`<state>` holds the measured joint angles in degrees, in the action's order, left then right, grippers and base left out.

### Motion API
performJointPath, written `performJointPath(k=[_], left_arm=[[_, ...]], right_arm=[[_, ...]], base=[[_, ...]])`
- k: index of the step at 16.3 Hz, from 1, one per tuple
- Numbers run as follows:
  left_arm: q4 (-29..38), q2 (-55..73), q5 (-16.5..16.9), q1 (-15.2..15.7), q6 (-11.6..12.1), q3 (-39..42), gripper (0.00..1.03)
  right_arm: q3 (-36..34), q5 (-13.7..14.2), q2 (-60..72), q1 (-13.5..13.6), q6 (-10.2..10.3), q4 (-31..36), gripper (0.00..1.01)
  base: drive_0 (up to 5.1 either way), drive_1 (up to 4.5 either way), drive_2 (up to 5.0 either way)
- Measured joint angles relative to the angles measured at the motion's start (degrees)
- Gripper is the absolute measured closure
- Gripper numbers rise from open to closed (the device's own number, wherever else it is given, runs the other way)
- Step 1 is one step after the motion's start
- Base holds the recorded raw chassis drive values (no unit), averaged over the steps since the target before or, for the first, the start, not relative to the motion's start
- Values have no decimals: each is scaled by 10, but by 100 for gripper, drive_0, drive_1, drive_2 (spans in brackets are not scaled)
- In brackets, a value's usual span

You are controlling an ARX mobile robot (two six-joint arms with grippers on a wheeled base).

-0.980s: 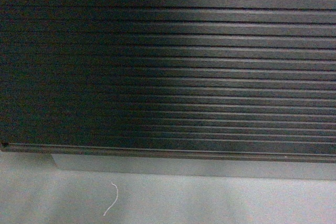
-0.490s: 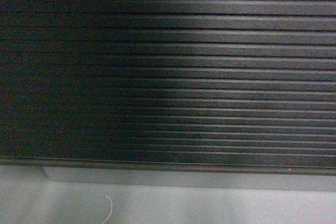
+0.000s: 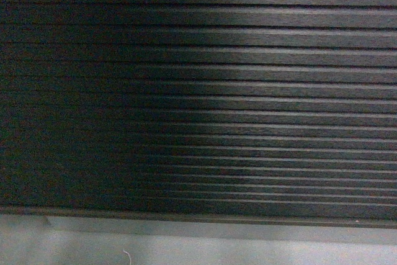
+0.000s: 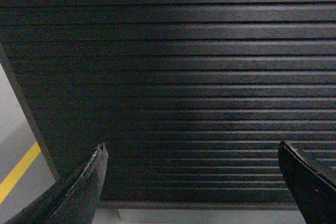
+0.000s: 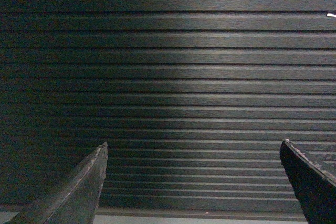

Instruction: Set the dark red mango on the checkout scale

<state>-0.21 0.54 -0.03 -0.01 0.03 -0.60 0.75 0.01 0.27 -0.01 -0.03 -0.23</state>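
Nearest to us, we are holding the left end effector (image 4: 191,182) with its fingers spread wide and nothing between them, and the right end effector (image 5: 193,182) likewise spread and empty. Beyond both, we are facing the ribbed front of the checkout (image 3: 198,91), which is filling every view; below it the grey plinth (image 3: 217,231) and a strip of floor (image 3: 186,254) are showing. The dark red mango and the scale are not appearing anywhere, so we cannot say where they lie. We are judging the risk as bumping the checkout front, since we are standing so near it with no view of its surface.
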Motion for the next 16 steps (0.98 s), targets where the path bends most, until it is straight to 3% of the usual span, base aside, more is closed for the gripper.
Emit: performJointPath(k=[6,16], left_arm=[[0,0,0,0,0,0,5],[0,0,0,0,0,0,5]], right_arm=[[0,0,0,0,0,0,3],[0,0,0,0,0,0,3]], base=[[-5,132,-141],[0,0,0]])
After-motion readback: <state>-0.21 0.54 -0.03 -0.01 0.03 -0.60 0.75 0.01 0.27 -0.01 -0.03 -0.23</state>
